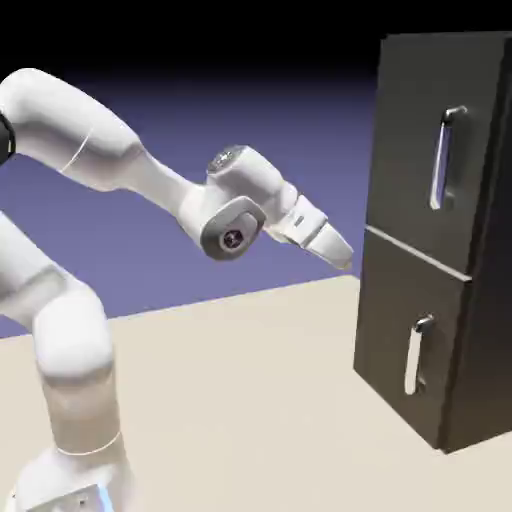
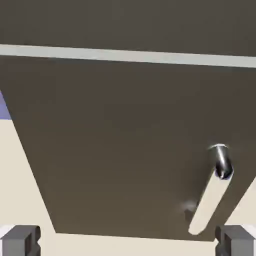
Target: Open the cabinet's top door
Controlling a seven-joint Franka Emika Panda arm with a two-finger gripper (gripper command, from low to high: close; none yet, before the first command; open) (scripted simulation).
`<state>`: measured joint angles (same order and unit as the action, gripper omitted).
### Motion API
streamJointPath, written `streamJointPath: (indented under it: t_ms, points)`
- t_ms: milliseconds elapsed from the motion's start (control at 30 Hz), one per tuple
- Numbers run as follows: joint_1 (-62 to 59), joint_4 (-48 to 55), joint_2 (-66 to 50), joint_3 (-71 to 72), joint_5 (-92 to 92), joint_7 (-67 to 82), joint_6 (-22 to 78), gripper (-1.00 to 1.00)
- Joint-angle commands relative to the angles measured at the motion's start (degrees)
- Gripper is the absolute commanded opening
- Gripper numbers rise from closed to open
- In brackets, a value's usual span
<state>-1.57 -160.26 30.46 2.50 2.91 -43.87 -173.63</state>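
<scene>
Gripper (image 1: 342, 262) tilted downward — apart from the cabinet (image 1: 410, 150), fingers spread (image 2: 21, 241).

Blue-violet backdrop (image 1: 200, 170) fading to black above, pale tabletop (image 1: 230, 400)

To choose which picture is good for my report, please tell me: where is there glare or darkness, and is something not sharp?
Exterior view: black top background, bright highlights on the top handle, cabinet's right side very dark; robot edges fairly crisp. Hand view: lower handle shines pale, door flat and dim, no obvious blur.
</scene>
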Motion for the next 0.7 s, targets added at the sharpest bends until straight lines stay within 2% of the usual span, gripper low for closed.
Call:
streamJointPath:
  t_ms: [0,667]
  points:
    - [-1.74,0.59,-1.8,2.08,2.36,-1.21,0.38,0.0]
    - [-38.43,12.71,-38.08,43.61,50.28,-24.78,7.0,0.0]
